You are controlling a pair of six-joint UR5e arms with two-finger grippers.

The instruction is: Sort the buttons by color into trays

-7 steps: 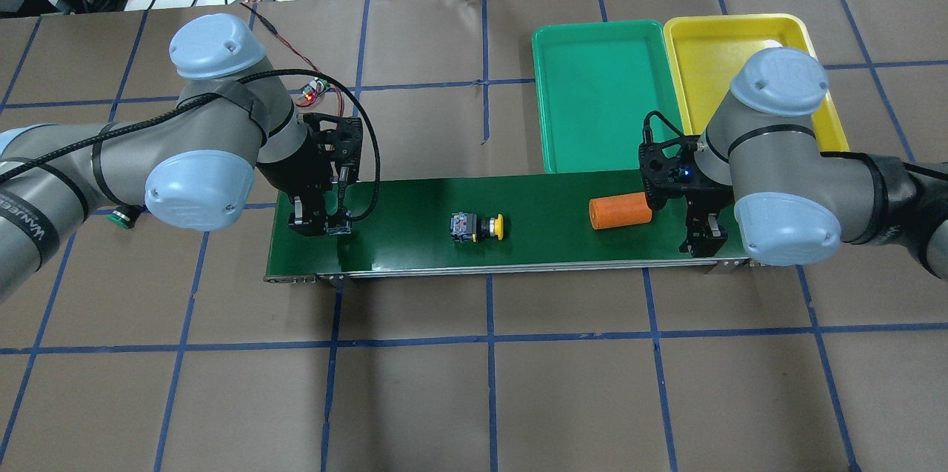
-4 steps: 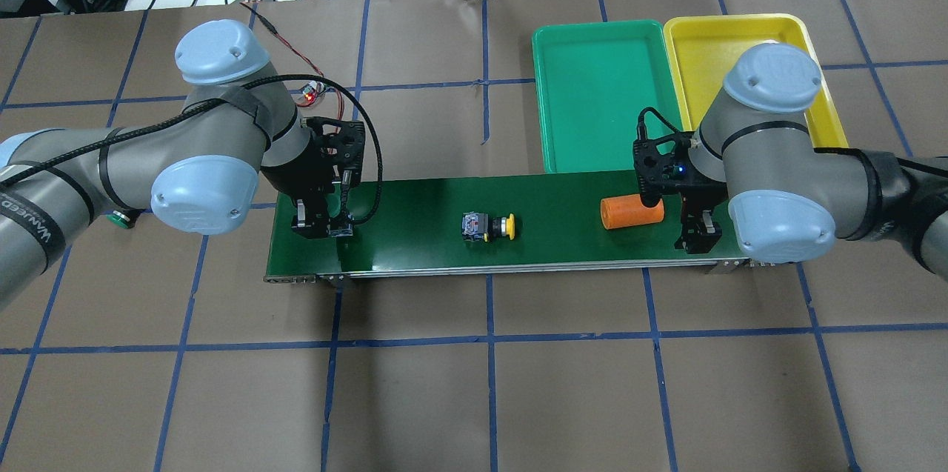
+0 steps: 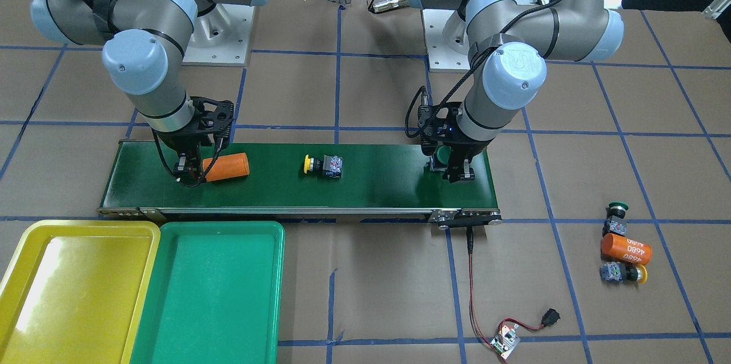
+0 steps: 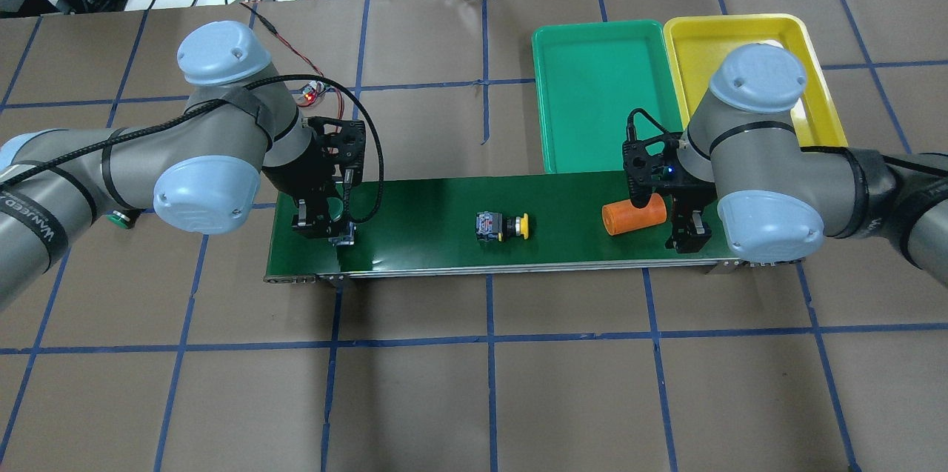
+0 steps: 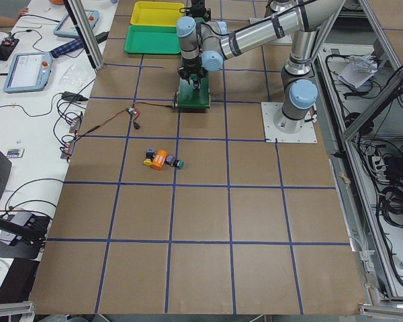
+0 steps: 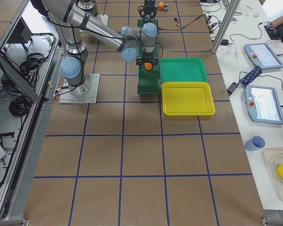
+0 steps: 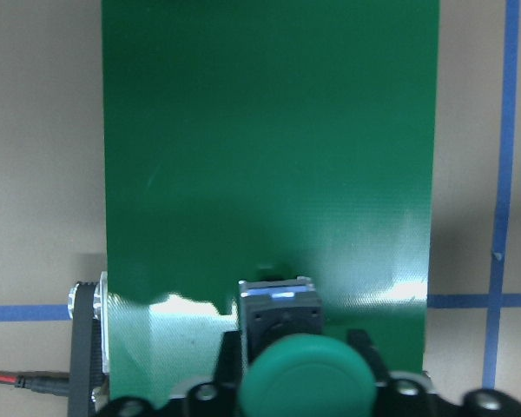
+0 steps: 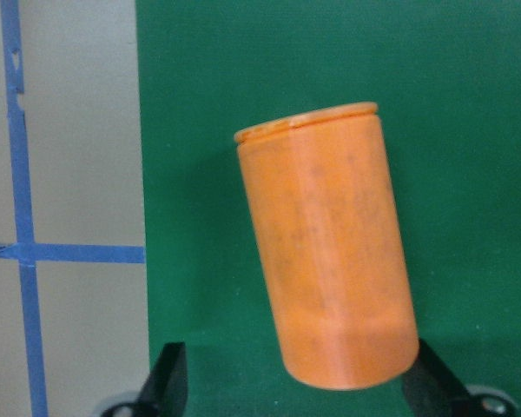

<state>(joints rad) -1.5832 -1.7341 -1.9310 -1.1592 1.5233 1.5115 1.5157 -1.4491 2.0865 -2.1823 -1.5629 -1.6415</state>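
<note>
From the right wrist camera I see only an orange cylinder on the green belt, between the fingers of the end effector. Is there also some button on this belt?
Observer: Yes. One yellow button lies on its side near the middle of the conveyor belt, apart from the orange cylinder.
Operator: What is at the left arm?
Observer: The left end effector is releasing a green button onto the belt's other end.
Operator: Are the trays already filled?
Observer: No. The yellow tray and the green tray hold no buttons.
</note>
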